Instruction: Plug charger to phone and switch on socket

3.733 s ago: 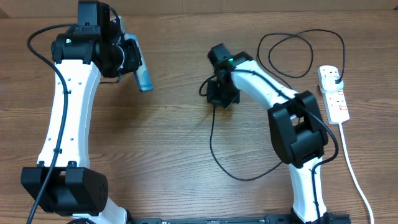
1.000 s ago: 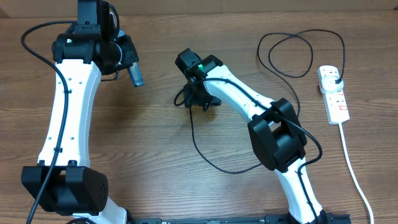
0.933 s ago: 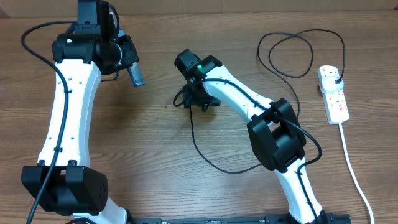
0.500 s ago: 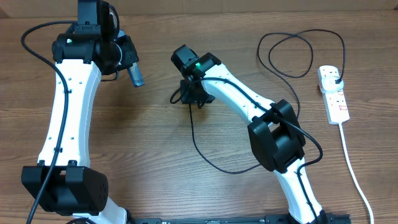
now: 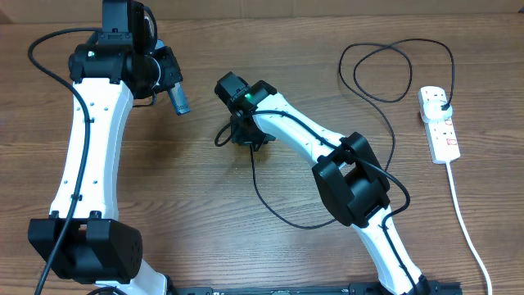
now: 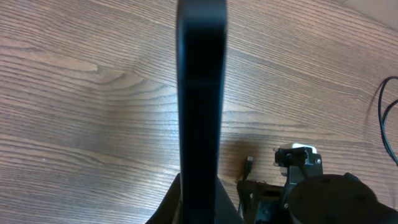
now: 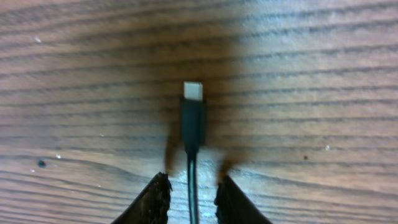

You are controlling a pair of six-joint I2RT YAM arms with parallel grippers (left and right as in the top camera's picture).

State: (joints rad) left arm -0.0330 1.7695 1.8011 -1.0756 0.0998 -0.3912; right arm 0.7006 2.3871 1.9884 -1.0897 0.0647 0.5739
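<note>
My left gripper is shut on the phone, held off the table and seen edge-on as a dark bar in the left wrist view. My right gripper is closing on the charger cable just behind its connector tip, which points forward over the wood. The fingers flank the cable closely. The right gripper stands to the right of the phone and a little nearer me, and shows in the left wrist view. The socket lies at the far right with the black plug in it.
The black cable loops across the table near the front middle and in a coil at the back right. The socket's thick white cord runs toward the front right edge.
My right gripper has moved left toward the phone, dragging the cable with it. The left arm and phone have stayed still over the last second.
</note>
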